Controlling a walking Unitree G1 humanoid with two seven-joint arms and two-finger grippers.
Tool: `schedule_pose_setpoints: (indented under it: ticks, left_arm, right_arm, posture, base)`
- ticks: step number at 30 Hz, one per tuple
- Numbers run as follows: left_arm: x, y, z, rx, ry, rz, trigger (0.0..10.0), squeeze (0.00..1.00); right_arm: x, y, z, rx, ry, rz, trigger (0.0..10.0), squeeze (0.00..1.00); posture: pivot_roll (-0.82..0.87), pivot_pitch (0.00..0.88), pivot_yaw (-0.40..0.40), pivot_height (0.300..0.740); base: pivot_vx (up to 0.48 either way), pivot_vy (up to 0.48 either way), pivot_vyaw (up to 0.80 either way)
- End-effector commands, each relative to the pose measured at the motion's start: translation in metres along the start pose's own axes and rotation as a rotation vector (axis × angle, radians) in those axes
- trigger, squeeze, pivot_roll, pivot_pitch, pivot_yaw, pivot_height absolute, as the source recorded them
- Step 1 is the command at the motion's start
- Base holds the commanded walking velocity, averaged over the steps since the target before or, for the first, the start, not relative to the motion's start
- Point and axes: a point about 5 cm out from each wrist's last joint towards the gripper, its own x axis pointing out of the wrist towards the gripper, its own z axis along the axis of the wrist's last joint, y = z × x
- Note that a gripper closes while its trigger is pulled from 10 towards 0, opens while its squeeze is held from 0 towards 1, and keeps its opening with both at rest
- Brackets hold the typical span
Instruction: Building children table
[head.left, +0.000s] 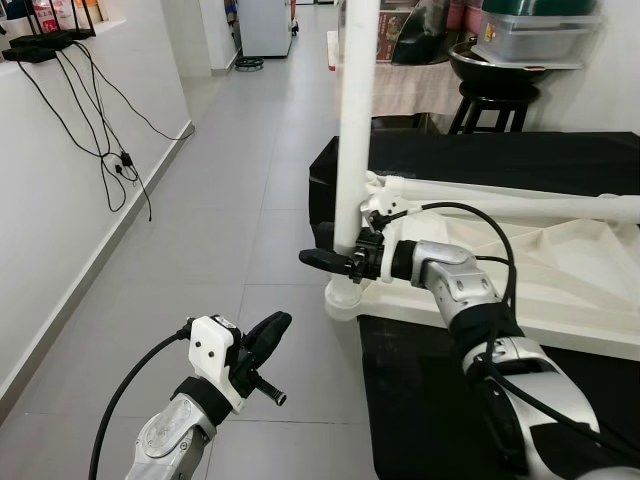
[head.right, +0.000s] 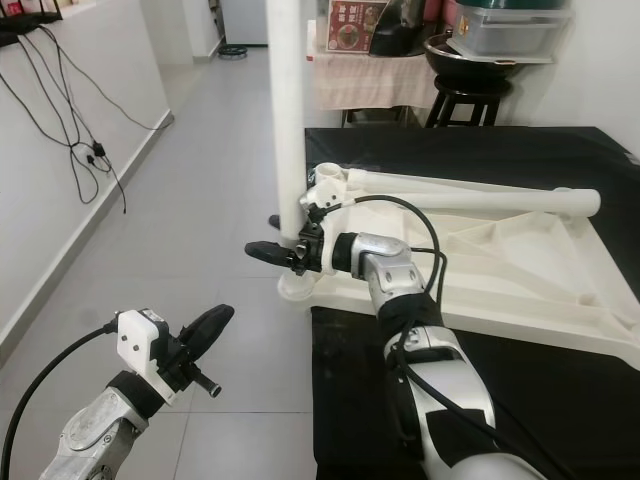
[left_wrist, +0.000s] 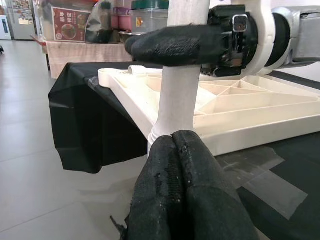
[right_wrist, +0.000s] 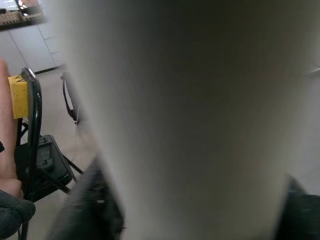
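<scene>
The right gripper (head.left: 335, 261) clamps the upright white plastic table leg (head.left: 356, 120) low down, near its socket in the upturned white plastic tabletop (head.left: 560, 262) at the near-left corner. The leg looks light, stiff and smooth, so a low grip suits it. The left gripper (head.left: 268, 330) hangs closed and empty, nearer left.

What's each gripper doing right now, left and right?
Left gripper: shut, empty, low over the floor.
Right gripper: shut on the upright white table leg.
</scene>
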Motion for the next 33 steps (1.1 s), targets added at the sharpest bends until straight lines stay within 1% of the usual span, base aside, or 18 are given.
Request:
schedule_pose_setpoints:
  ticks: [1, 8, 9, 11, 12, 13, 14, 15, 17, 18, 19, 21, 23, 24, 25, 28, 29, 33]
  left_arm:
    - [0.000, -0.001, -0.003, 0.004, 0.006, -0.001, 10.0, 0.00]
    - [-0.006, -0.006, -0.003, 0.022, 0.007, 0.014, 10.0, 0.00]
    - [-0.010, -0.009, -0.003, 0.025, 0.013, 0.014, 10.0, 0.00]
    - [-0.010, -0.009, -0.003, 0.025, 0.013, 0.014, 10.0, 0.00]
    - [-0.012, -0.011, -0.003, 0.026, 0.017, 0.013, 10.0, 0.00]
    - [-0.012, -0.011, -0.003, 0.026, 0.017, 0.013, 10.0, 0.00]
    - [-0.019, -0.016, -0.004, 0.024, 0.034, 0.006, 10.0, 0.00]
    - [-0.019, -0.016, -0.004, 0.024, 0.034, 0.006, 10.0, 0.00]
    - [-0.029, -0.025, -0.007, 0.017, 0.065, -0.010, 10.0, 0.00]
    - [-0.029, -0.025, -0.007, 0.017, 0.065, -0.010, 10.0, 0.00]
    - [-0.031, -0.028, -0.009, 0.012, 0.072, -0.016, 10.0, 0.00]
    - [-0.032, -0.029, -0.009, 0.011, 0.074, -0.019, 10.0, 0.00]
    - [-0.032, -0.028, -0.011, 0.014, 0.074, -0.023, 10.0, 0.00]
    - [-0.032, -0.028, -0.011, 0.014, 0.074, -0.023, 10.0, 0.00]
    - [-0.031, -0.027, -0.012, 0.017, 0.073, -0.020, 10.0, 0.00]
    - [-0.030, -0.027, -0.012, 0.019, 0.072, -0.015, 10.0, 0.00]
    - [-0.030, -0.028, -0.013, 0.013, 0.073, -0.020, 10.0, 0.00]
    - [-0.030, -0.028, -0.013, 0.009, 0.075, -0.024, 10.0, 0.00]
  right_arm:
    - [0.008, 0.004, -0.001, -0.007, 0.021, 0.036, 0.0, 0.00]
    - [-0.010, -0.008, -0.025, 0.013, 0.033, -0.162, 0.0, 0.00]
    - [-0.015, -0.008, -0.038, 0.032, 0.048, -0.256, 0.0, 0.00]
    - [-0.015, -0.008, -0.038, 0.032, 0.048, -0.256, 0.0, 0.00]
    - [-0.019, -0.009, -0.047, 0.043, 0.060, -0.322, 0.0, 0.00]
    - [-0.019, -0.009, -0.047, 0.043, 0.060, -0.322, 0.0, 0.00]
    - [-0.020, 0.022, -0.085, 0.154, 0.118, -0.445, 0.0, 0.00]
    - [-0.020, 0.022, -0.085, 0.154, 0.118, -0.445, 0.0, 0.00]
    - [-0.045, 0.059, -0.113, 0.231, 0.210, -0.661, 0.0, 0.00]
    - [-0.045, 0.059, -0.113, 0.231, 0.210, -0.661, 0.0, 0.00]
    - [-0.055, 0.057, -0.111, 0.241, 0.198, -0.754, 0.0, 0.00]
    - [-0.058, 0.049, -0.106, 0.230, 0.174, -0.792, 0.0, 0.00]
    - [-0.065, 0.019, -0.095, 0.145, 0.156, -0.884, 0.0, 0.00]
    - [-0.065, 0.019, -0.095, 0.145, 0.156, -0.884, 0.0, 0.00]
    - [-0.066, 0.013, -0.093, 0.119, 0.168, -0.905, 10.0, 0.00]
    - [-0.064, 0.016, -0.086, 0.125, 0.142, -0.912, 10.0, 0.00]
    - [-0.058, 0.014, -0.081, 0.142, 0.099, -0.866, 10.0, 1.00]
    - [-0.056, 0.016, -0.075, 0.156, 0.077, -0.842, 10.0, 1.00]
  posture:
    - [0.06, 0.000, -0.020, 0.740]
    - [0.06, 0.000, -0.035, 0.740]
    - [0.07, 0.000, -0.053, 0.740]
    - [0.07, 0.000, -0.053, 0.740]
    - [0.07, 0.000, -0.053, 0.740]
    - [0.07, 0.000, -0.053, 0.740]
    - [0.08, 0.000, -0.046, 0.740]
    - [0.08, 0.000, -0.046, 0.740]
    - [0.02, 0.000, -0.018, 0.740]
    - [0.02, 0.000, -0.018, 0.740]
    - [0.02, 0.000, -0.018, 0.740]
    - [0.02, 0.000, -0.018, 0.740]
    - [0.03, 0.000, -0.021, 0.740]
    - [0.03, 0.000, -0.021, 0.740]
    - [0.03, 0.000, -0.021, 0.740]
    - [0.04, 0.000, -0.024, 0.740]
    - [0.04, 0.000, -0.022, 0.740]
    - [0.04, 0.000, -0.022, 0.740]
  base:
    - [0.000, 0.000, 0.00]
    - [0.000, 0.000, 0.00]
    - [0.000, 0.000, 0.00]
    - [0.000, 0.000, 0.00]
    - [0.000, 0.000, 0.00]
    - [0.000, 0.000, 0.00]
    - [0.000, 0.000, 0.00]
    - [0.000, 0.000, 0.00]
    - [0.000, 0.000, 0.00]
    - [0.000, 0.000, 0.00]
    - [0.000, 0.000, 0.00]
    - [0.000, 0.000, 0.00]
    - [0.000, 0.000, 0.00]
    - [0.000, 0.000, 0.00]
    - [0.000, 0.000, 0.00]
    - [0.000, 0.000, 0.00]
    - [0.000, 0.000, 0.00]
    - [0.000, 0.000, 0.00]
